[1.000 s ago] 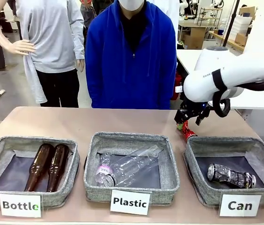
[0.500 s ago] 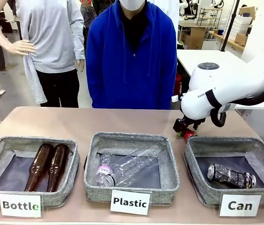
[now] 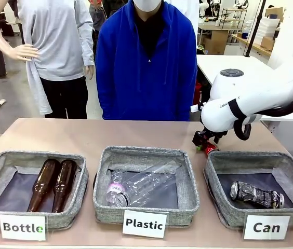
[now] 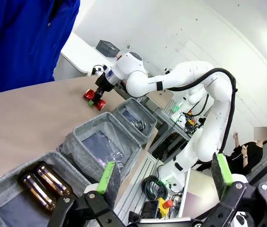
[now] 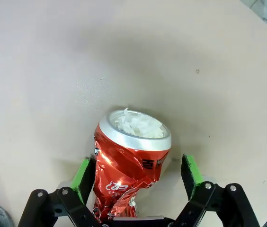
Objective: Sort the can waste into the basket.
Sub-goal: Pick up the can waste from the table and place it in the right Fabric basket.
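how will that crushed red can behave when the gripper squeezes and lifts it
The red can is dented and creased, so it will probably give a little more under the pads rather than stay stiff. It looks like thin empty metal, likely light for its size. Its uneven, glossy sides may let it twist or slip between the right gripper fingers.

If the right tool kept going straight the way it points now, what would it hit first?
The red can, already sitting between the right tool's green pads; a gap shows on one side. Directly beyond it lies the bare table, so that would likely come next.
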Controlling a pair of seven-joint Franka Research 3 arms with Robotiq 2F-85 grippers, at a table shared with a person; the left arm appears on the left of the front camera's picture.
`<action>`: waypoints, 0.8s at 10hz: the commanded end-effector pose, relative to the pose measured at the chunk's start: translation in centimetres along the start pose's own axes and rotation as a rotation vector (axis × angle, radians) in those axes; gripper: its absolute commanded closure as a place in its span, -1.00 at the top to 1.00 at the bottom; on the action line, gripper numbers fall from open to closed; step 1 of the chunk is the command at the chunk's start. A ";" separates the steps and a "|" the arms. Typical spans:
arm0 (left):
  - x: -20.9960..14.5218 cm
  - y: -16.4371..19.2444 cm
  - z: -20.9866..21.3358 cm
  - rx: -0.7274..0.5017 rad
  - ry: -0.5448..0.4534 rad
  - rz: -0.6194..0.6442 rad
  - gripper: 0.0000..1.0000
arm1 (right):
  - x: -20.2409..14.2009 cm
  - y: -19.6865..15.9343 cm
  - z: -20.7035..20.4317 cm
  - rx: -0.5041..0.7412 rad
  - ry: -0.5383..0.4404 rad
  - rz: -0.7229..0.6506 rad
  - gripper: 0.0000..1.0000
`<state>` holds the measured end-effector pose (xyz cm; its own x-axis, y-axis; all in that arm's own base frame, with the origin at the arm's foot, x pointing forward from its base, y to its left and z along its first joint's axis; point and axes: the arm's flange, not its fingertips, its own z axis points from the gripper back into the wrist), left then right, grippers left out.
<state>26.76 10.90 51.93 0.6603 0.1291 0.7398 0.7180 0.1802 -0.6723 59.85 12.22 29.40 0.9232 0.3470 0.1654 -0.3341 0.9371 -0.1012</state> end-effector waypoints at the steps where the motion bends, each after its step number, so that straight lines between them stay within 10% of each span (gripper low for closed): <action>1: 0.3 -0.4 -0.1 -0.013 -0.015 -0.002 1.00 | 0.3 0.1 -0.1 0.006 0.010 -0.003 -0.27; 2: 0.3 -0.4 -0.1 -0.013 -0.015 -0.002 1.00 | 0.4 0.0 0.0 0.006 0.016 -0.008 -1.00; 4: 0.3 -0.4 -0.1 -0.013 -0.015 -0.002 1.00 | 0.5 0.0 0.0 0.006 0.018 -0.012 -1.00; 5: 0.3 -0.4 -0.1 -0.013 -0.015 -0.002 1.00 | 0.6 -0.1 0.0 0.006 0.018 -0.016 -0.62; 8: 0.3 -0.4 -0.1 -0.013 -0.015 -0.002 1.00 | 0.6 -0.3 0.2 0.012 0.012 -0.018 -1.00</action>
<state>26.76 10.90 51.93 0.6603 0.1292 0.7398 0.7180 0.1803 -0.6723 60.25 11.89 29.91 0.9264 0.3382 0.1656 -0.3249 0.9402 -0.1024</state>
